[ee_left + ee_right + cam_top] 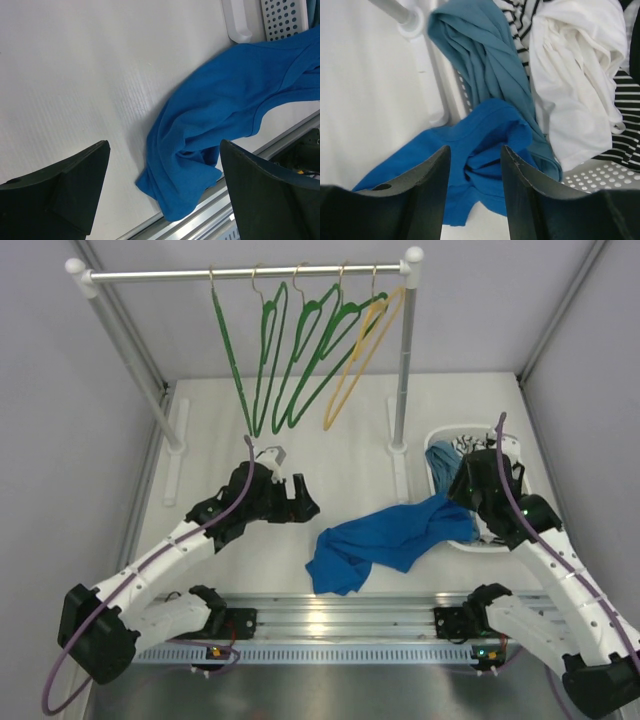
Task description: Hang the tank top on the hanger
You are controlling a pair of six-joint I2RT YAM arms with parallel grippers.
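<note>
White arms (165,550) with black joints (95,630), purple cables (55,680); left gripper (165,150), right gripper (475,150) black.

Grey walls (50,390) enclose a white table (340,455). A silver-barred rack (150,276) on white posts stands at its far end; light glints off the near metal rail (330,625).

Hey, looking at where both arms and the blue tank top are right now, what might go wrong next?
1. The right gripper straddles a bunched fold of the tank top right against the grey-blue garment in the basket; closing there may pinch both.
2. The tank top lies crumpled, one end at the edge of the table by the metal rail; the open left gripper may grab several layers at once.
</note>
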